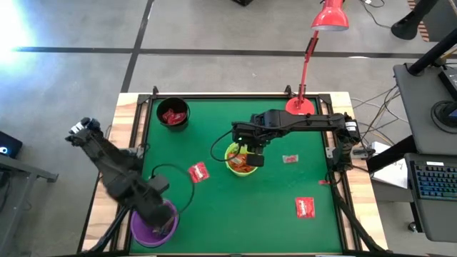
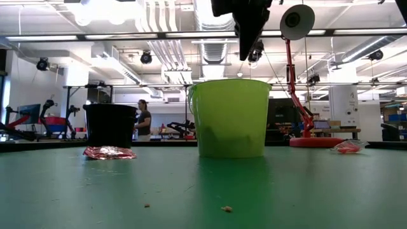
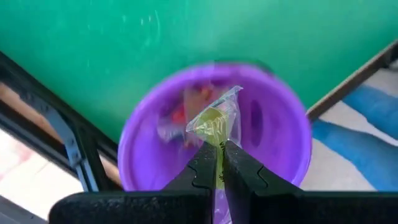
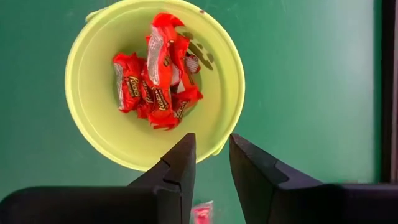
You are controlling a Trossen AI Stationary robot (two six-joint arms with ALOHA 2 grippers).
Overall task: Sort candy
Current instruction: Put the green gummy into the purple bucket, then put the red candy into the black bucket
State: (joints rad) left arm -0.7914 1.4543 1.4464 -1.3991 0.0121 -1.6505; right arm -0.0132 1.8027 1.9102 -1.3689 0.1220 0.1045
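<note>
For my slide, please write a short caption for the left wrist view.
Left gripper shut on a clear-wrapped yellow-green candy, held above the purple bowl.

Open green surface lies near the lime bowl, where several flat red packets interrupt it.

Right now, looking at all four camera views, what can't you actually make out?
- Purple bowl contents: left wrist view, blurred, and the pale yellow-green wrapped candy in the shut left gripper covers them; high view, the arm covers the bowl.
- Lime-green bowl contents: low view, wall hides them.
- Black bowl contents: low view, same.
- Red item below the open right gripper: right wrist view, cut off by the edge.
- Crumbs on the table: low view, too small.
</note>
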